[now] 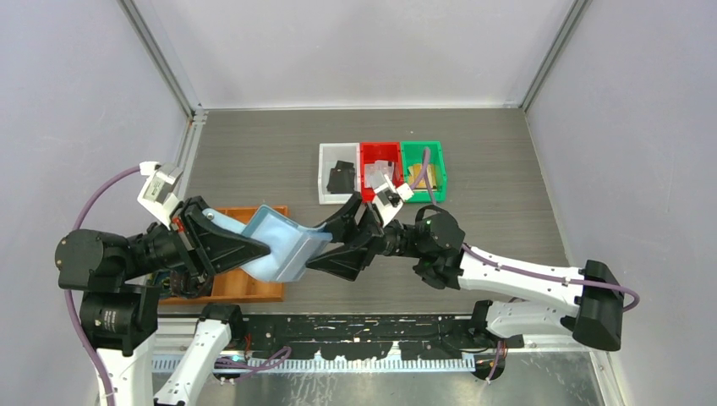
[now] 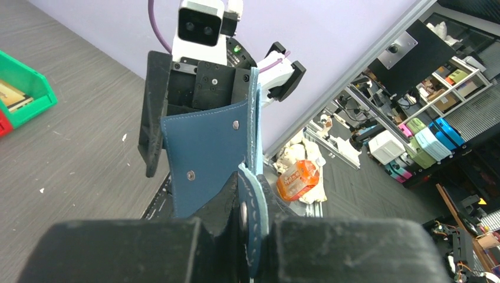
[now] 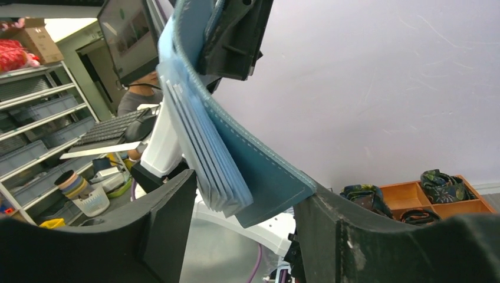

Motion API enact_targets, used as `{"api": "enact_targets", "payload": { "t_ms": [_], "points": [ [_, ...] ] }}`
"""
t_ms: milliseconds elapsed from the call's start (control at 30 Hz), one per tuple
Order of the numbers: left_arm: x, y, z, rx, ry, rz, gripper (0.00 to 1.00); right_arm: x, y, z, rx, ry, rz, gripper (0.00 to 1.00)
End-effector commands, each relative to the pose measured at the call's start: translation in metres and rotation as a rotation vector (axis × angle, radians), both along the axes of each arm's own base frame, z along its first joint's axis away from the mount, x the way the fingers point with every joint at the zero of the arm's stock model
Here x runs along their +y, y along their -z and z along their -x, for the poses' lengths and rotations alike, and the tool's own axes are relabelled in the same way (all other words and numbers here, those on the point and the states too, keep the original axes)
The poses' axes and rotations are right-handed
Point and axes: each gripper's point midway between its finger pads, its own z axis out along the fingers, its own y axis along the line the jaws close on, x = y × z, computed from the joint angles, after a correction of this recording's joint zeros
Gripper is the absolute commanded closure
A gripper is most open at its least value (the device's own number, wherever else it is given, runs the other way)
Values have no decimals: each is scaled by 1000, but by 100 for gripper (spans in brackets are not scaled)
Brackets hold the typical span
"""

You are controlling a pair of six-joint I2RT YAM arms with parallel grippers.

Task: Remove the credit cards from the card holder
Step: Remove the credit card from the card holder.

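Note:
The teal-blue card holder (image 1: 283,245) hangs unfolded in the air between my two arms, its paler inside facing up. My left gripper (image 1: 260,247) is shut on one end of it; in the left wrist view the fingers pinch the stitched snap tab (image 2: 255,200). My right gripper (image 1: 320,247) is open around the other end. In the right wrist view the holder's (image 3: 236,147) stacked pale pocket layers sit between the spread fingers, and its outer corner rests against the right finger (image 3: 330,230). No credit cards show in the pockets.
A brown wooden tray (image 1: 245,288) lies under my left arm. White (image 1: 322,173), red (image 1: 380,148) and green (image 1: 441,173) bins stand side by side mid-table. A black flat thing (image 1: 341,176) lies in the white bin.

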Motion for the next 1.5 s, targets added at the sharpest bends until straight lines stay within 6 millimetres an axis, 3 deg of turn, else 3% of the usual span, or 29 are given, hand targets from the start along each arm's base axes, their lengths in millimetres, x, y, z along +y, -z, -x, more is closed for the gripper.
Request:
{"api": "enact_targets", "payload": {
  "t_ms": [0, 167, 333, 533, 700, 1100, 1467],
  "points": [
    [0, -18, -3, -42, -9, 9, 100, -34, -35, 27, -81, -43, -146, 37],
    [0, -22, -5, -46, -9, 10, 100, -42, -25, 27, -68, -31, -132, 46],
    [0, -22, -6, -44, -13, 12, 100, -42, -30, 31, -67, -57, -133, 52],
    [0, -24, -3, -52, -15, 12, 100, -36, -32, 31, -73, -68, -122, 68],
    [0, -23, -3, -49, -14, 11, 100, -35, -34, 31, -73, -70, -126, 76],
    [0, -22, -3, -49, -15, 10, 100, -39, -43, 37, -88, -97, -148, 83],
    [1, -14, -16, -54, -47, -1, 100, -43, -44, 43, -103, -95, -138, 76]
  ]
}}
